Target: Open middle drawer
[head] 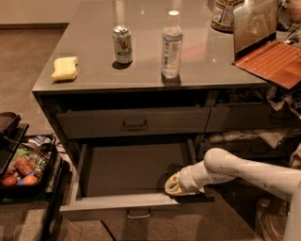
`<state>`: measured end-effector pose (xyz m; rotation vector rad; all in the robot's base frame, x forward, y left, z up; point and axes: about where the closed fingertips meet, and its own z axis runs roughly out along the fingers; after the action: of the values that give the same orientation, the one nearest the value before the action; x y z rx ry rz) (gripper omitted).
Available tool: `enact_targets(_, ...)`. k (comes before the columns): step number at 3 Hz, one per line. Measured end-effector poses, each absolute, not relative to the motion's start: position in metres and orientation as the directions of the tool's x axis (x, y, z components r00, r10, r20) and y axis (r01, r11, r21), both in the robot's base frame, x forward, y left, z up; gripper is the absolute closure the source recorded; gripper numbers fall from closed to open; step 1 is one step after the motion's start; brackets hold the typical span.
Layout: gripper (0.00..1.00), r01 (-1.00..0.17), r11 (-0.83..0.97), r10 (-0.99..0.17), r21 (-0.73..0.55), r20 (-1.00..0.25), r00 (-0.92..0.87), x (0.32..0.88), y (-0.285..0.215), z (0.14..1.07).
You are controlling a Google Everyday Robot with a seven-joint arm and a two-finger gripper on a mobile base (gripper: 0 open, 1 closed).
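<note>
While the jaws sit inside the middle drawer [131, 169], it stands pulled well out; the step looks nearly done.
Jaws, on the end of the white arm [244, 172], are at the drawer's right front corner, just behind its front panel; they are closed; whether they are gripping anything cannot be told. Judgement: the contact is off-centre, so any remaining pull should run straight out along the runners, low on the panel, with no sideways load that could rack the box, and ease off before the end stop. Count: one open drawer around the jaws; one shut drawer [134, 122] above them; one pull on each front. On the worktop [94, 77] above the jaws: one can [122, 44], one bottle [171, 45], one sponge [64, 68], one jar [224, 14], one laptop [273, 52].
</note>
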<state>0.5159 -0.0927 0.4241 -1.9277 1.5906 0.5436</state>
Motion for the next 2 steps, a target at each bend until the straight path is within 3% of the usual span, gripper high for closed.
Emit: enact_targets(2, 1.00, -0.978, -0.209, -0.728, -0.026, -0.664, 0.173, 0.471, -0.097, 0.443)
